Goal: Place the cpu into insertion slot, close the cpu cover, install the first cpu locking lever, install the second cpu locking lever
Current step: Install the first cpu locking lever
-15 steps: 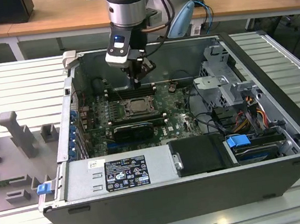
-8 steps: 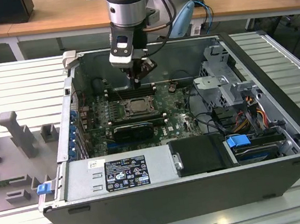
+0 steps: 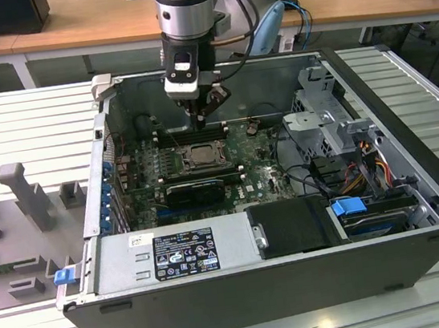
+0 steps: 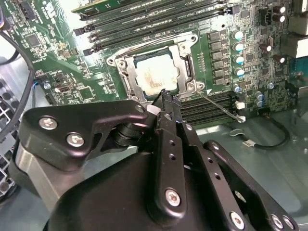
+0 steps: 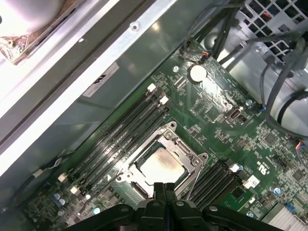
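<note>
Cpu (image 4: pixel 155 77): seated in the insertion slot (image 4: pixel 188 72) beneath the lowered cpu cover (image 4: pixel 126 77), claw (image 4: pixel 163 97) pinched together empty, tip at the cover's edge, likely to work a locking lever (image 4: pixel 219 103).

Cpu (image 4: pixel 155 77) beneath cpu cover (image 4: pixel 126 72) window — memory slots (image 4: pixel 154 19) flank both sides, claw (image 4: pixel 166 98) above.

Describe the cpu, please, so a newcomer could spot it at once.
Inside the open computer case lies a green motherboard. Between its long black memory slots sits a grey metal cpu cover; the cpu is the pale silvery square in its window, lighter than its surroundings.
</note>
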Tool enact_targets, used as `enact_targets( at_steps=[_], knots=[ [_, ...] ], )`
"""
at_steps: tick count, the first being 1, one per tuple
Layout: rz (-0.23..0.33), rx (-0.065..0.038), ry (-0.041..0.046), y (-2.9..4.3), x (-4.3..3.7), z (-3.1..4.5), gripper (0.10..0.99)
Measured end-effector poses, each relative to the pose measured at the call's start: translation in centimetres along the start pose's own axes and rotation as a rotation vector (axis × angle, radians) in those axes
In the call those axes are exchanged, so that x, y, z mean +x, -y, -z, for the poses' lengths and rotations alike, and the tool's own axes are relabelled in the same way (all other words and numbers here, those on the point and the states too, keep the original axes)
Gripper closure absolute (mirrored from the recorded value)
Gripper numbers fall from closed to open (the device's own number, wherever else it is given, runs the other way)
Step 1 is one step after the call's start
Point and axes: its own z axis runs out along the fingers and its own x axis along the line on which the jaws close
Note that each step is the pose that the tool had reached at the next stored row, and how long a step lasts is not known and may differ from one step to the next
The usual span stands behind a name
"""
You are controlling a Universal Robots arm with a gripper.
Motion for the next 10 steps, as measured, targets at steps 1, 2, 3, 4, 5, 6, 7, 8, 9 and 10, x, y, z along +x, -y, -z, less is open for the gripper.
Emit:
enact_targets(
  at_steps=[1,2,3,4,5,6,7,8,9,10],
  knots=[
    [0.009,0.0,-0.0002,0.0,0.0,0.0,0.98],
    [0.016,0.0,-0.0004,0.0,0.0,0.0,0.98],
    [0.028,0.0,-0.0006,0.0,0.0,0.0,0.98],
    [0.04,0.0,-0.001,0.0,0.0,0.0,0.98],
    [0.054,-0.001,-0.0013,0.0,0.0,0.0,0.98],
    [0.061,-0.001,-0.0014,0.0,0.0,0.0,0.98],
    [0.074,-0.001,-0.0018,0.0,0.0,0.0,0.98],
    [0.081,-0.001,-0.0019,0.0,0.0,0.0,0.98],
    [0.089,-0.001,-0.0021,0.0,0.0,0.0,0.98],
    [0.095,-0.001,-0.0023,0.0,0.0,0.0,0.98]
  ],
)
